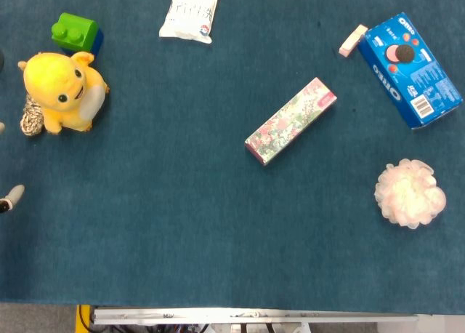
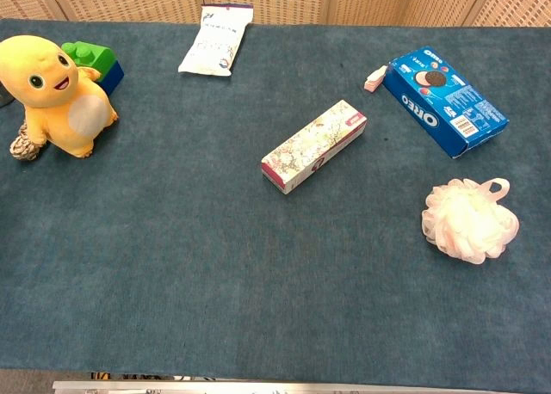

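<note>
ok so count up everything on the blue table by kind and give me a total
Soft toys: 1, the yellow plush
Building blocks: 1, the green and blue block
Boxes: 2, the floral box and the Oreo box
Pouches: 1, the white packet
Bath sponges: 1, the pink pouf
Erasers: 1, the small pink block
Woven balls: 1, the knotted ball
Unclear items: 1, the dark grey object at the left edge
Total: 9

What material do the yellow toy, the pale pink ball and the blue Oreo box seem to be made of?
Yellow plush toy: soft fabric, apparently stuffed, with a matte fuzzy surface. Pale pink bath pouf: gathered mesh netting, probably plastic, with ruffled folds and a loop. Oreo box: printed cardboard, slightly glossy, with sharp flat edges.
</note>
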{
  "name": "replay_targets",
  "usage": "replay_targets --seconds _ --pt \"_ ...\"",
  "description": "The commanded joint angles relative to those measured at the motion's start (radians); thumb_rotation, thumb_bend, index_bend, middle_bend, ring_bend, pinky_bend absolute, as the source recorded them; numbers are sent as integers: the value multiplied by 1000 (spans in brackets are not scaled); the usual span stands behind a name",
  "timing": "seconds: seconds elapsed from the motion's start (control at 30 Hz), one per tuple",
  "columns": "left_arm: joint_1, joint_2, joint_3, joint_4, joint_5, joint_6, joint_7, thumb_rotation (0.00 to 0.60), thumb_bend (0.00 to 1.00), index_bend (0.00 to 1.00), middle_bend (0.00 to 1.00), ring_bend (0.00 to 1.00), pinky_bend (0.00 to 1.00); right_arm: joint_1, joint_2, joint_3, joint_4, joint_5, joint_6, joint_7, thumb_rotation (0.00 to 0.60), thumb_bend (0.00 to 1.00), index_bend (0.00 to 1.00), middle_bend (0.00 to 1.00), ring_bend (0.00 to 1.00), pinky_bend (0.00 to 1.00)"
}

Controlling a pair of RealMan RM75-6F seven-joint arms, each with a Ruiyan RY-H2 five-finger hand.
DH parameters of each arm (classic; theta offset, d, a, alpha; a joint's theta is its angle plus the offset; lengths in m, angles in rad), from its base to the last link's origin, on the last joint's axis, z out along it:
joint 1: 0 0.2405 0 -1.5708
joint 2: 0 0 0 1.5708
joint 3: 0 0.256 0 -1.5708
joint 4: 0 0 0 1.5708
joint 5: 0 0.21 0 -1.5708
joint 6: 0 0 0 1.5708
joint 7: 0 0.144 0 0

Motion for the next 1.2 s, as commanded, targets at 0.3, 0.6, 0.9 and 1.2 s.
replay_targets --seconds 0.3,0.6,0.9,1.2 --pt "-40 37 -17 3 12 -41 -65 600 135 206 249 219 179 33 55 32 -68 2 -8 -11 600 0 0 28 0 0" --pt "-129 70 -63 22 24 -118 -195 600 135 190 240 215 179 66 98 45 -126 -22 -28 -27 600 0 0 28 0 0" --pt "-240 90 -84 1 9 -272 -328 72 93 145 175 153 46 71 111 41 -149 -33 -31 -39 600 0 0 27 0 0" --pt "-347 24 -120 75 -12 -365 -375 0 21 141 149 127 1 67 117 38 -148 -26 -27 -35 600 0 0 27 0 0"
